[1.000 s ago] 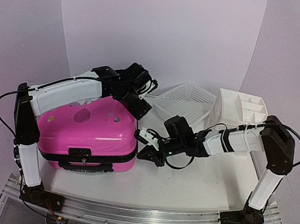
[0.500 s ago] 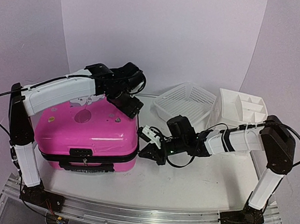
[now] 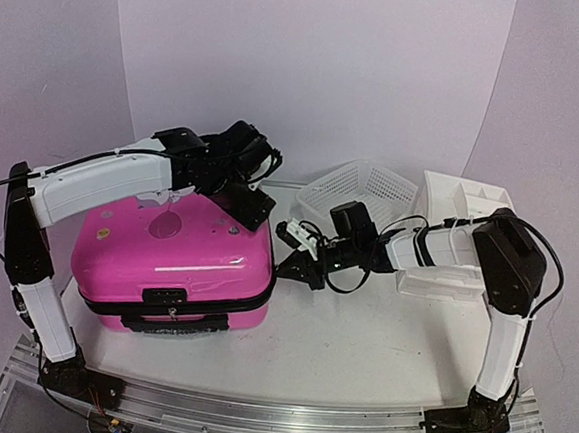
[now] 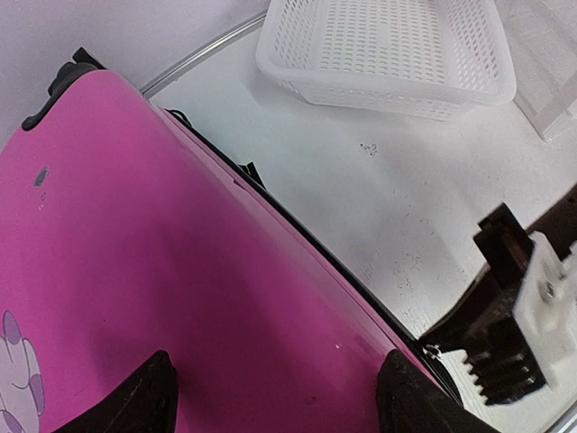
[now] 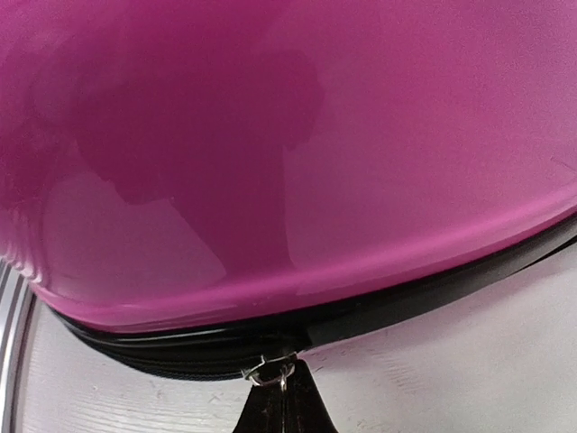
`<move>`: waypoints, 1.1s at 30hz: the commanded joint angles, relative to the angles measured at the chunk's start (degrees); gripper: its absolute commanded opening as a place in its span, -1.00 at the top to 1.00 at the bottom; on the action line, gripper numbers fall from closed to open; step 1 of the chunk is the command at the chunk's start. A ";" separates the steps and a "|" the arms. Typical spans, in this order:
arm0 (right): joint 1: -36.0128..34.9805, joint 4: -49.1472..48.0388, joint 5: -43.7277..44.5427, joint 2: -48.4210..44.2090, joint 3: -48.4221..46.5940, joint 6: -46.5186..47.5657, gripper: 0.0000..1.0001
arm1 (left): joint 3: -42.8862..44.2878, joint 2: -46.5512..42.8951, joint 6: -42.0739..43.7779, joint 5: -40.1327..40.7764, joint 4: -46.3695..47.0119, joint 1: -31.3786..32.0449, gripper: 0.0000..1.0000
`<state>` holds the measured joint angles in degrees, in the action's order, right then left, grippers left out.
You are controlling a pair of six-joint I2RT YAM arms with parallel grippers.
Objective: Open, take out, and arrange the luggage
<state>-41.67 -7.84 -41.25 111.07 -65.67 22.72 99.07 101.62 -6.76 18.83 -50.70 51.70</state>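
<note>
- Top view, left of frame: the left arm (image 3: 102,177) crosses the far part of the luggage (image 3: 176,258) and hides it there.
- Top view, right of frame: the right arm (image 3: 438,246) hides the near side of the drawer organizer (image 3: 467,195).
- Left wrist view: the luggage is cut off by the left and lower edges. The left fingers (image 4: 149,397) show only as two dark tips at the lower edge. The basket (image 4: 388,45) is cut by the upper edge.
- Right wrist view: the luggage overruns the upper, left and right edges. The right fingers (image 5: 281,410) show only as one dark tip at lower centre, meeting a small metal ring (image 5: 269,373). Whether the ring is gripped cannot be told.
</note>
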 commanded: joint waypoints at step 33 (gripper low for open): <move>-5.68 12.83 15.26 -18.17 4.74 -50.79 -0.97 | -24.82 -41.40 -10.37 -16.84 -9.60 -55.42 -0.99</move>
<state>-43.51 2.15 -29.78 93.95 -59.77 -20.99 79.88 64.69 -10.50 2.55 -62.87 1.83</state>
